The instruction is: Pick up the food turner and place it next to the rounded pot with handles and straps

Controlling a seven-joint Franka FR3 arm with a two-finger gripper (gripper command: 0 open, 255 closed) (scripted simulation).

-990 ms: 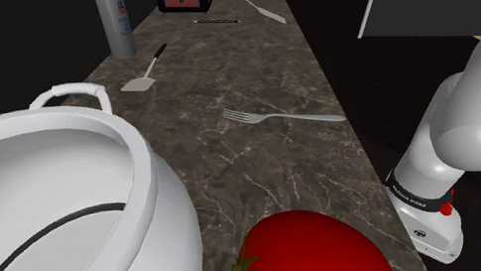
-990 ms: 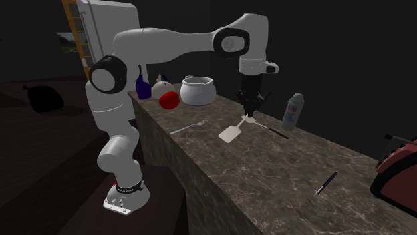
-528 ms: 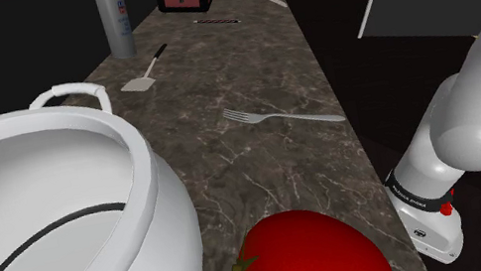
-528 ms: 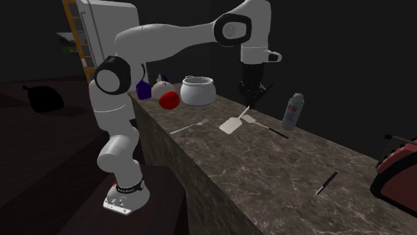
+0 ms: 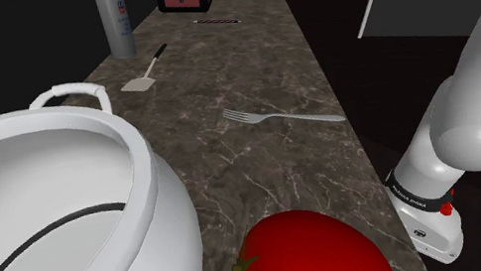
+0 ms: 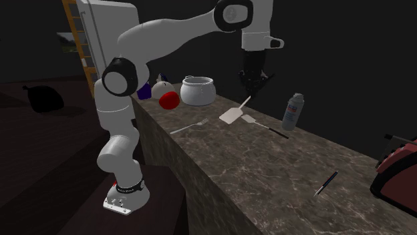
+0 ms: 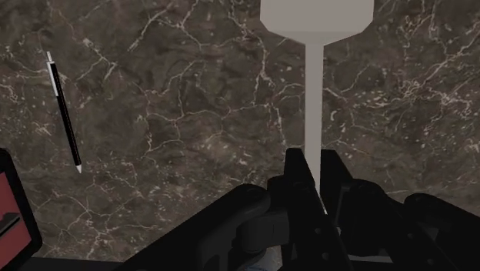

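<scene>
**Turner's in the grip, so how do we land it by the pot?**

Right now the end effector (image 6: 249, 95) is clenched on the thin handle of the pale food turner (image 6: 231, 115). The turner hangs tilted, blade lowest, over the dark marble tabletop (image 6: 267, 173). In the wrist view the handle runs straight out from between the 2 fingers to the flat blade, so we reckon it's clear of the surface.

The white pot (image 6: 197, 90) with its loop handles sits well apart from the end effector, toward the second exterior view's left. A red tomato (image 6: 169, 99) sits just beside the pot on its far side, and a fork (image 6: 190, 126) lies nearer the tabletop's front edge.

Our tips for the carry:

- Aim for the bare marble on the pot's near side, the side facing the end effector. The tomato side looks crowded.
- The grip sits far from the blade on a skinny handle, so we think the blade can swivel. Go slow, with no sudden wrist turns.
- Keep enough height that the blade's low corner doesn't drag. A black-handled spatula (image 6: 257, 123) lies on the tabletop near the blade, and we leave that 1 alone.
- Stop short of the pot wall so we don't nudge it.
- Lower until the blade rests flat, and only then let go.
</scene>
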